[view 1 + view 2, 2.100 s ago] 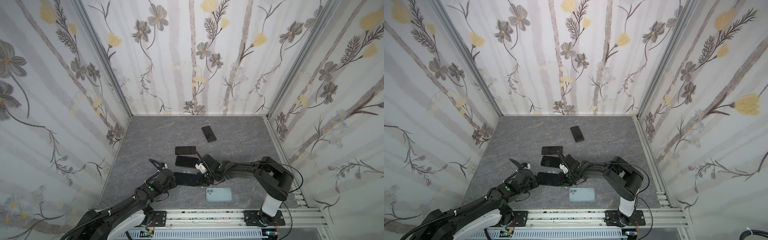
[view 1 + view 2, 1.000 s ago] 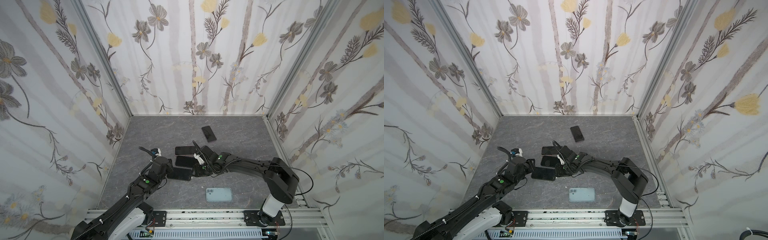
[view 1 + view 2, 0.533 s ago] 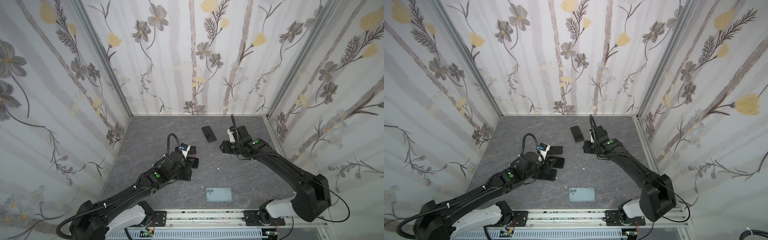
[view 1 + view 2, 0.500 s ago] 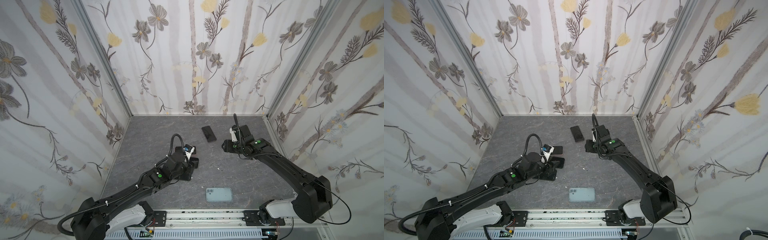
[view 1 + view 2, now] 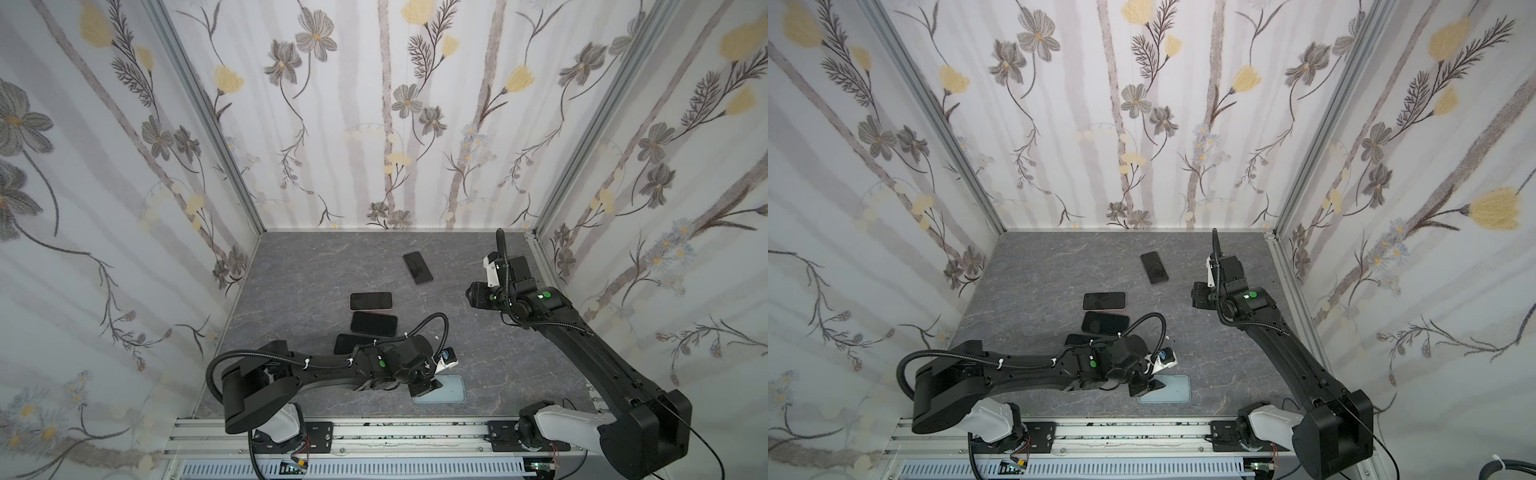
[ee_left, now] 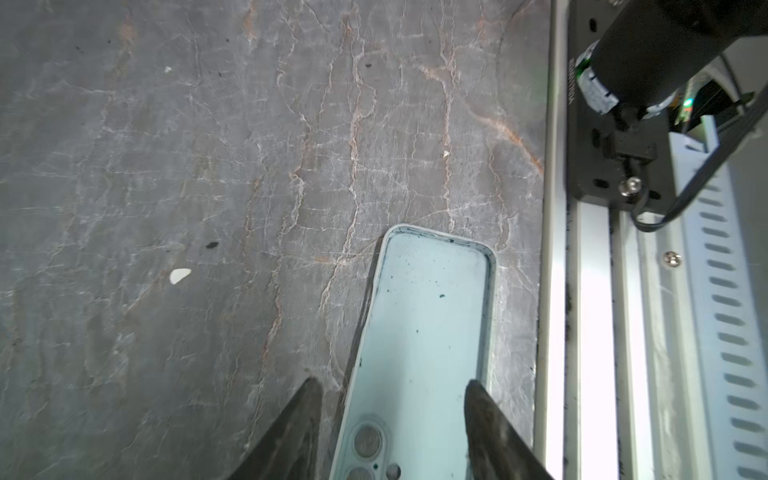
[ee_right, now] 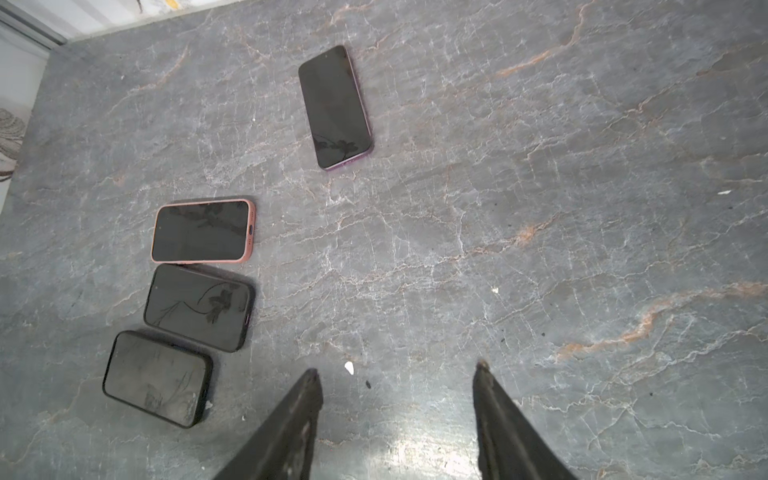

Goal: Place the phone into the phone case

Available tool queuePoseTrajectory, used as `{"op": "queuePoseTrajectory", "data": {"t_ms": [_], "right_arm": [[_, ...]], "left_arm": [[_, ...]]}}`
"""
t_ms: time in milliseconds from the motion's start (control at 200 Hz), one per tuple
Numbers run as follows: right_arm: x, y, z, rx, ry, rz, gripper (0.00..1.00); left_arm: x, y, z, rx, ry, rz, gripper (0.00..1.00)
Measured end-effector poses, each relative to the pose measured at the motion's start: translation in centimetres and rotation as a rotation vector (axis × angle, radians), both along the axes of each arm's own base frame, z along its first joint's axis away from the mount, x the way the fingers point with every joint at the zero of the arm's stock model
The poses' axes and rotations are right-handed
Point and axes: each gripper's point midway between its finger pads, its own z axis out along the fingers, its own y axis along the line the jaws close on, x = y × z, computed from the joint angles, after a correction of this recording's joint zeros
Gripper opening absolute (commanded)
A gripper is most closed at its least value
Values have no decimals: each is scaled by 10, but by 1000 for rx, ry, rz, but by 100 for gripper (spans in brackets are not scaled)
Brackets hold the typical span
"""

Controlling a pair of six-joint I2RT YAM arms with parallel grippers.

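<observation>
My left gripper [image 6: 391,384] is hovering with jaws apart and nothing in them, low over the camera-cutout end of the phone case [image 6: 428,316]. One fingertip is sitting outside a long edge and the other over the inside near the opposite rim. I can't tell if either is touching. The pale blue case is lying open side up at the near edge of the table [image 6: 208,166], just beside the rail [image 6: 590,291], likely so a phone can drop straight in. I'm probably lining up to pin or square it. My right gripper [image 7: 395,370] is also spread and empty, hanging above bare table at far right, well apart from everything and angled so its camera is taking in the phones. The purple-edged phone [image 7: 334,108] is lying alone, screen up, far centre. It looks bare, so I'm judging it's the one to fetch. The pink-cased phone [image 7: 203,231], dark phone [image 7: 199,307] and black-cased phone [image 7: 156,378] are stacked in a column left of centre, apparently already cased and parked aside. Nothing is inside the case yet.
</observation>
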Motion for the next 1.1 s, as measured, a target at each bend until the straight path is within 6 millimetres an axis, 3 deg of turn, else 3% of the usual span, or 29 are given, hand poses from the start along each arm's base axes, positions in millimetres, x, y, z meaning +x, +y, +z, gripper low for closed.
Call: {"op": "queuePoseTrajectory", "data": {"t_ms": [130,310,545,889,1099], "right_arm": [[-5,-4,-1,-13,10,3,58],[-6,-7,1,-24,2,10,58],[-7,-9,-8,-45,35,16,58],[-4,-9,-16,-66,66,26,58],[1,-8,-16,-74,67,33,57]], "left_arm": [[10,-9,-16,38,-35,20,45],[32,-3,-33,100,-88,74,45],[39,7,-43,168,-126,34,46],[37,3,-48,197,-133,-26,45],[63,5,-45,219,-201,5,43]]}}
